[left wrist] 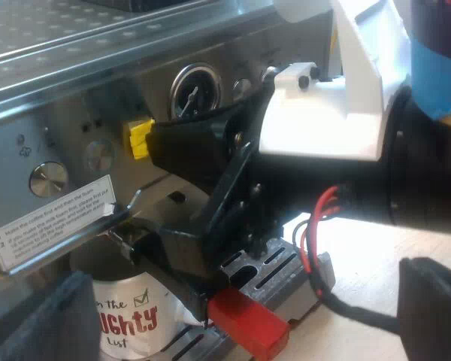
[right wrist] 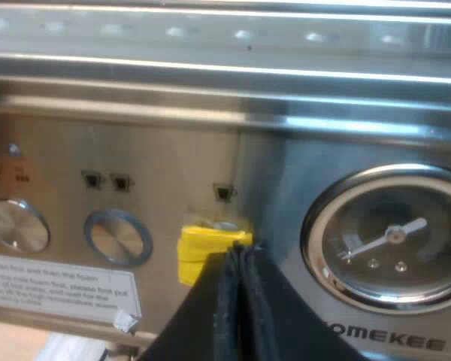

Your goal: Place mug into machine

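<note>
I'm seeing one espresso machine (right wrist: pixel 286 98), one mug (left wrist: pixel 128 323), one pressure gauge (right wrist: pixel 391 233), two round knobs (right wrist: pixel 15 226) (right wrist: pixel 119 237), one yellow tab (right wrist: pixel 203 244), one instruction sticker (right wrist: pixel 60 282), three tiny indicator marks (right wrist: pixel 120 182), plus one red-tipped holder handle (left wrist: pixel 248 323).

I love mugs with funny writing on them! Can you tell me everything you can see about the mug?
The mug is white and looks shiny, like ceramic. It has dark handwritten-style words, big red letters reading "UGHTY" and a little green tick in a box. It stands upright at the slotted drip tray, under the espresso machine front. The red handle end sits close beside it. Its rim and base are partly hidden, so I cannot tell what else touches it.
</note>
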`<action>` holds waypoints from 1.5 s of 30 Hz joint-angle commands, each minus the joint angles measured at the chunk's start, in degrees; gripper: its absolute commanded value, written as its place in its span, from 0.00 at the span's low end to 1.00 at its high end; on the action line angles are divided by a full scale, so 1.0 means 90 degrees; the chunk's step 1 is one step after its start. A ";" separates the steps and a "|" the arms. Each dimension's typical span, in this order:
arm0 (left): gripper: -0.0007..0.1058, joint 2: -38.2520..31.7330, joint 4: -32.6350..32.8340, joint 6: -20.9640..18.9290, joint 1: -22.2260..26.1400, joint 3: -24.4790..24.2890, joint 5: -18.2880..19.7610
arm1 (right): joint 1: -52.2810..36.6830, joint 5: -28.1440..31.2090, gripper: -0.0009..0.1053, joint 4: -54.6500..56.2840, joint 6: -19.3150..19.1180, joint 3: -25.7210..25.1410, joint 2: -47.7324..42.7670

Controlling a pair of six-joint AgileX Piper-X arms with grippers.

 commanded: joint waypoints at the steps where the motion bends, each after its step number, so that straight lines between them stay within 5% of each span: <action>1: 0.77 -0.0029 -0.0004 0.0014 -0.0028 -0.0054 0.0026 | 0.0004 -0.0229 0.01 0.0239 -0.0074 -0.0146 -0.0095; 5: 0.77 -0.0029 -0.0004 0.0041 -0.0028 -0.0054 0.0026 | 0.0444 -0.0244 0.05 0.1125 0.0197 -0.0146 -0.0398; 12: 0.77 -0.0029 -0.0016 0.0041 -0.0028 -0.0054 0.0026 | 0.0758 -0.0264 0.57 0.2711 0.0639 -0.0146 -0.1035; 15: 0.77 -0.0029 -0.0033 0.0041 -0.0028 -0.0054 0.0026 | 0.0757 -0.0296 0.66 0.3335 0.0639 -0.0146 -0.1390; 22: 0.77 -0.0029 -0.0031 -0.0189 -0.0028 -0.0330 -0.0082 | 0.0757 -0.0758 0.67 0.4362 0.0788 -0.0146 -0.2412; 27: 0.77 0.0273 -0.0014 -0.0450 -0.0028 -0.0955 -0.1089 | 0.0676 -0.0777 0.67 0.4802 0.0788 -0.0146 -0.3203; 32: 0.77 0.1005 0.0025 -0.0618 0.0049 -0.1697 -0.1214 | 0.0142 -0.1231 0.67 0.5217 0.0727 -0.0146 -0.3907; 39: 0.77 0.2024 0.0043 -0.0744 0.0946 -0.2574 -0.1153 | -0.1430 -0.1922 0.67 0.5730 0.0382 -0.0146 -0.4718; 45: 0.77 0.2207 0.0730 -0.0617 0.2035 -0.2763 -0.1138 | -0.3156 -0.3032 0.67 0.6319 0.0128 -0.0146 -0.5116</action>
